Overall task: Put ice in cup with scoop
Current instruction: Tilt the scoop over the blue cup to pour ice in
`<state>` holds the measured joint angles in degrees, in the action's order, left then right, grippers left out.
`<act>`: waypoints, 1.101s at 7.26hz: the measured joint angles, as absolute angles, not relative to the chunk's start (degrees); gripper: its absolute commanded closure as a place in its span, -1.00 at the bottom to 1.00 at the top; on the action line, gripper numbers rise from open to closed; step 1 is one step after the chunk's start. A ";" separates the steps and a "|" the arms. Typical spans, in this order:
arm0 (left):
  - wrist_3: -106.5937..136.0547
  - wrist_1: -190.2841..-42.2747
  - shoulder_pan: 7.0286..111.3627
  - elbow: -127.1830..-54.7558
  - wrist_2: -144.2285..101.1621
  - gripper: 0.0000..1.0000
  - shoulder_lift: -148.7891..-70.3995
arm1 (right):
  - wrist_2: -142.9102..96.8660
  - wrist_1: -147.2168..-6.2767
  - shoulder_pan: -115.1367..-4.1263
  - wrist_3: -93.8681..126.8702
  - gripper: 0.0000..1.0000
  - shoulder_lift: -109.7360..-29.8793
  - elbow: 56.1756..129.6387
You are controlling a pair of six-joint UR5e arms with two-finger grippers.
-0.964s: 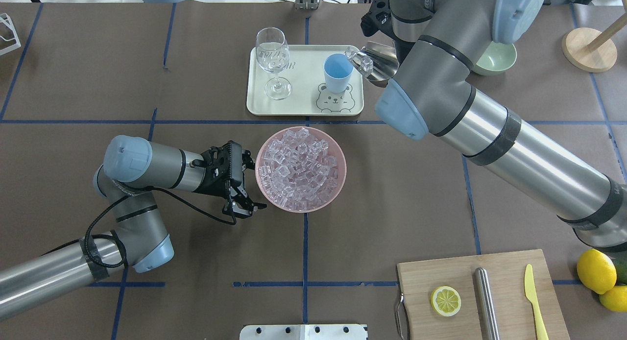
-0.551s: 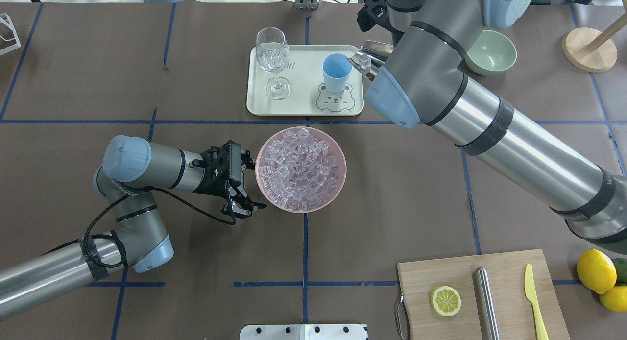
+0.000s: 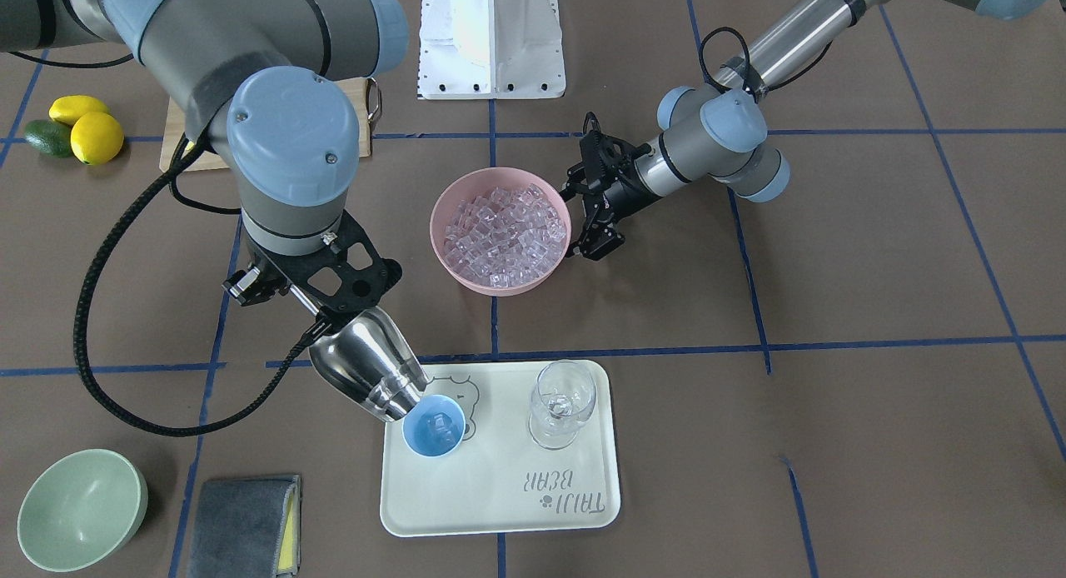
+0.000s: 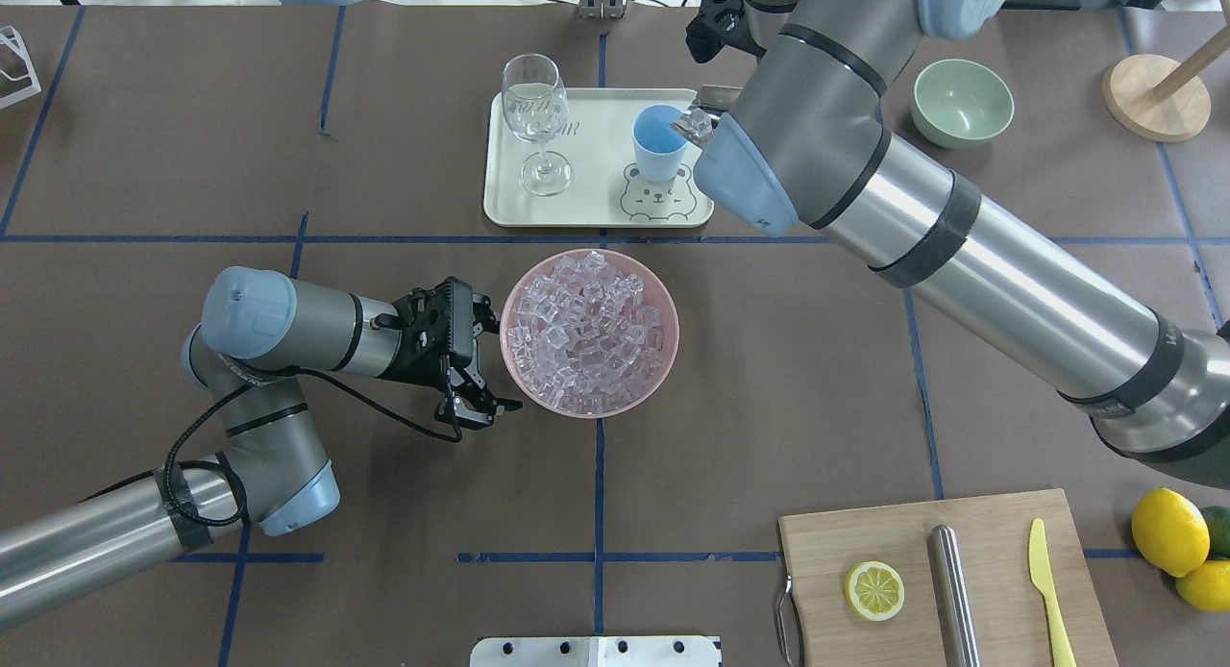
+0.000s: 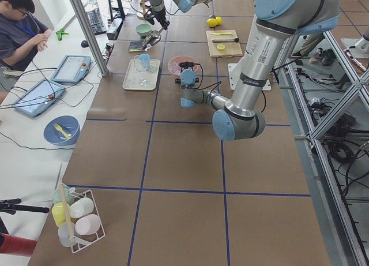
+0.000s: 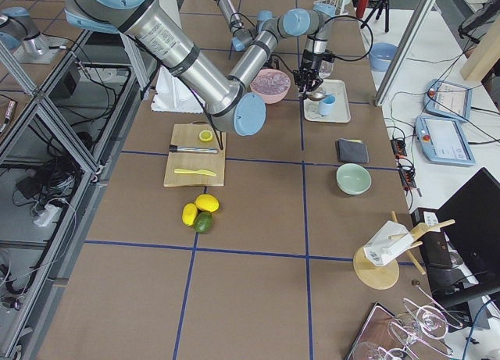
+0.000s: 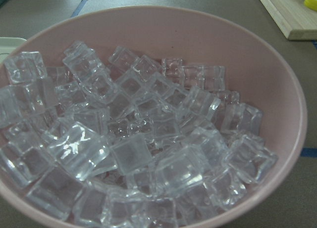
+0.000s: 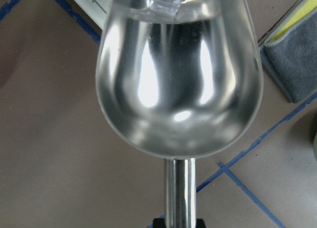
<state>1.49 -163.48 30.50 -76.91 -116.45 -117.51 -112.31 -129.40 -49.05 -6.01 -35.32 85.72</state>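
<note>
My right gripper (image 3: 310, 310) is shut on the thin handle of the steel scoop (image 3: 366, 361), also seen in the right wrist view (image 8: 178, 89). The scoop is tipped down with its mouth at the rim of the light-blue cup (image 3: 433, 426), which stands on the cream tray (image 3: 500, 495). Clear ice cubes (image 4: 694, 124) sit at the scoop's mouth, and ice shows inside the cup (image 4: 658, 143). More ice (image 4: 590, 331) fills the pink bowl (image 4: 676, 335). My left gripper (image 4: 500, 407) is wide open and empty beside the bowl's rim; I cannot tell whether it touches.
A stemmed wine glass (image 4: 535, 119) stands on the tray left of the cup. A pale-green bowl (image 4: 962, 102) and a grey cloth (image 3: 241, 524) lie beyond my right arm. A cutting board (image 4: 999, 571) with a lemon half, steel cylinder and knife lies at the near right, lemons (image 4: 1168, 531) beside it.
My right arm has barely moved, tipping the scoop a little further with its mouth still at the cup's rim. The left arm has not moved.
</note>
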 measured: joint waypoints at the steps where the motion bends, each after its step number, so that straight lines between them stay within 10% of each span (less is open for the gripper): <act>1: 1.49 -163.48 30.50 -76.91 -116.46 -1.00 -117.51 | -112.28 -129.59 -49.36 -7.04 1.00 -34.80 84.98; 8: 1.49 -163.56 30.58 -76.91 -116.46 -1.00 -117.43 | -113.91 -132.44 -51.50 -10.85 1.00 -31.07 81.55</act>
<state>1.49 -163.56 30.58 -76.91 -116.46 -117.43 -113.91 -132.44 -51.50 -10.85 -31.07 81.55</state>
